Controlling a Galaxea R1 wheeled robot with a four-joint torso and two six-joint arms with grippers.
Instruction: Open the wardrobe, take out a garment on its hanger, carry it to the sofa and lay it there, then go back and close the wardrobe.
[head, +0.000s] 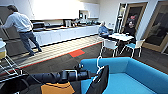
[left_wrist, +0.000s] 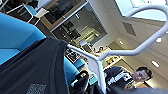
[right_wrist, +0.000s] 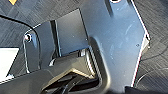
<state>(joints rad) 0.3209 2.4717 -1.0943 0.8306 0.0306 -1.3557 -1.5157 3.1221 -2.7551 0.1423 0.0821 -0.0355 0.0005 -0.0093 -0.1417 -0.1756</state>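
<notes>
At the near end of the blue sofa (head: 130, 75), the robot's left arm reaches in low and nearly level from the left of the head view, its dark jointed links running across to the left gripper (head: 93, 74) just short of the sofa's armrest. From that gripper the white hanger (head: 99, 65) stands up with its hook curling above the arm, and the black garment (head: 100, 83) hangs limp below it, held up in the air in front of the sofa. The gripper appears to be clamped on the hanger near its neck, though the fingers themselves are hard to make out against the dark cloth.

From the left wrist view, the hanger (left_wrist: 130, 51) sweeps across as a pale bent bar with one leg running down toward the camera, the garment (left_wrist: 32, 72) fills the near side as dark fabric with a faint grey print, and the sofa (left_wrist: 15, 37) shows behind it as a blue slab. A seated person in dark clothes is partly cut off at the edge.

On the right wrist view, the robot's own dark plate covers most of the dark carpet (right_wrist: 155, 30), and the state of the right gripper cannot be told.

Beyond the sofa, people sit at a white table (head: 121, 36) with white chairs (head: 110, 46), and another person stands at the kitchen counter (head: 62, 31).
</notes>
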